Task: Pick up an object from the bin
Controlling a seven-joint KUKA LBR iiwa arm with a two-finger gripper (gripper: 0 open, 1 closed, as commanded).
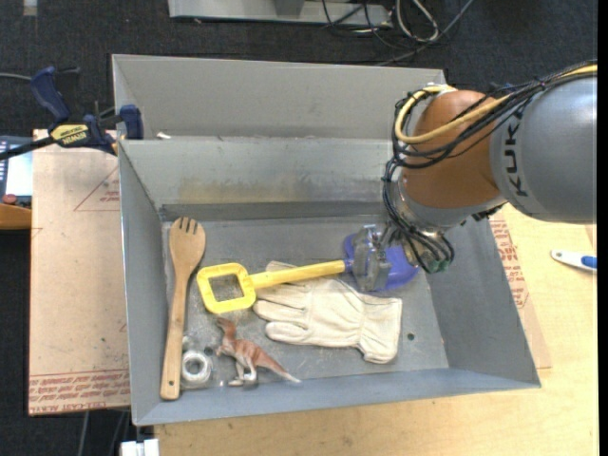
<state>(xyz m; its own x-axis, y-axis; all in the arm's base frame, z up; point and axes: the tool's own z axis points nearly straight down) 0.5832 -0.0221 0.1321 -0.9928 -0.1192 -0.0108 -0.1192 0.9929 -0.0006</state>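
Front counts: one small silver ring-shaped metal piece (196, 367); just beside it, one little brown-orange toy dinosaur (249, 353).
Left side: one long wooden spoon-fork (179, 302), lying lengthways along the left wall, with its tines at the far end.
Middle counts: one cream leather work glove (332, 319), flat, with its fingertips pointing left; one yellow plastic toy spade with a square open frame grip (285, 275), its handle running over the glove's far edge.
Task's thing: the toy spade, its purple-blue rounded plastic blade right of centre on the floor of the grey metal bin (285, 174), joined to the tip of the yellow handle and just beyond the glove's cuff.
Arm: one orange-covered wrist of the robot arm (456, 160), hanging directly over the purple blade.
Jaws: down at the purple blade; whether they are spread or closed cannot be told.
Step in hand: probably the grasp itself, low over the purple blade, which sits on the bin floor, not yet lifted.
Next move calls for: a firm closure on the spade, then a straight lift of blade and yellow handle together, clear of the glove.
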